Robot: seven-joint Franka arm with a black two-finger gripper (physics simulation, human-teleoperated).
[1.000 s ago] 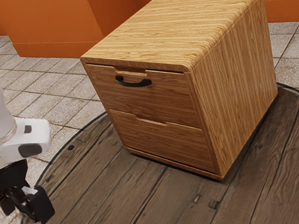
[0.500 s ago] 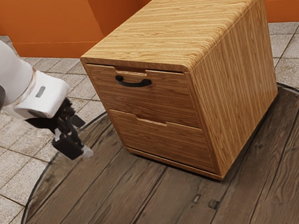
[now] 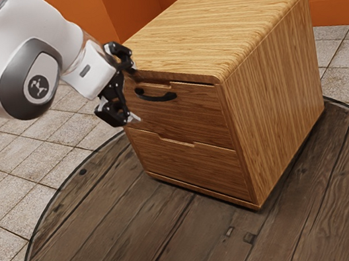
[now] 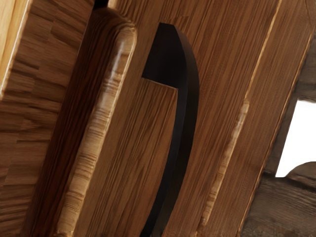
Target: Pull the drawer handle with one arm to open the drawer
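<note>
The black two-finger gripper [image 3: 125, 115] on the white arm [image 3: 23, 68] hangs close before the upper front corner of the cabinet, pointing toward the drawer face; whether it is wide or narrow I cannot tell; it does not yet reach around anything. Just beside its tip, a little further along the face, is the curved black bar handle [image 3: 155, 97]; in the wrist view this handle [image 4: 187, 123] stands directly ahead of the hand, with a gap between bar and wood. Behind the handle lies the light wooden top drawer front [image 3: 189, 118], flush with the cabinet, so the drawer is not yet opened. Below the gripper is the second drawer [image 3: 190, 161]; beyond both stretches the striped wooden cabinet [image 3: 211, 30], standing on the round dark plank table [image 3: 179, 237]. I judge that the approach is nearly finished; the next move calls for sliding sideways over the bar's middle, closing across it, then pulling straight away from the face.
</note>
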